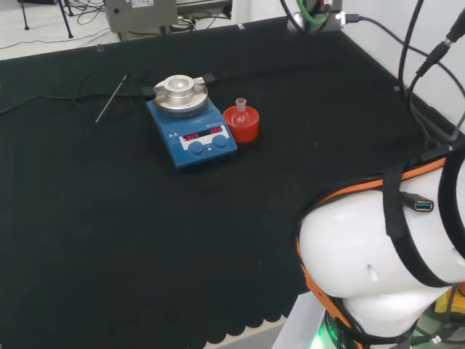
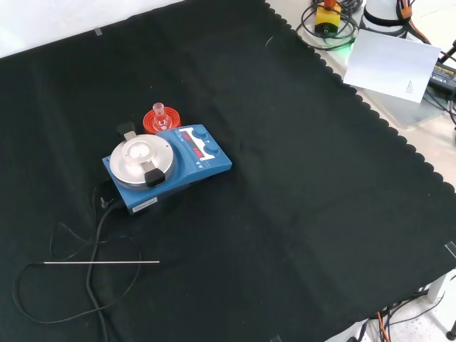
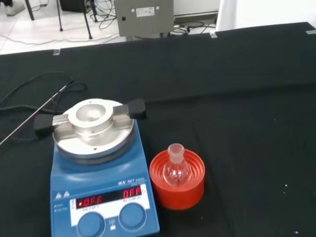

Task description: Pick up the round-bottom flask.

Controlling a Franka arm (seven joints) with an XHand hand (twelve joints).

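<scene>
Sitting upright in a red ribbed stand (image 3: 177, 180), clear round-bottom flask (image 3: 177, 168), just beside a blue hotplate stirrer (image 3: 101, 192) on black cloth (image 1: 109, 240), hand's state impossible to tell.

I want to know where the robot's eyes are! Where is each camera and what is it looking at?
Head view: behind and above the arm's base, looking over the white arm link at the bench.
Front view: in front, looking down on the black cloth.
Wrist view: at the wrist, looking closely at the round-bottom flask in its red stand.
All views share the flask and the blue hotplate.
</scene>
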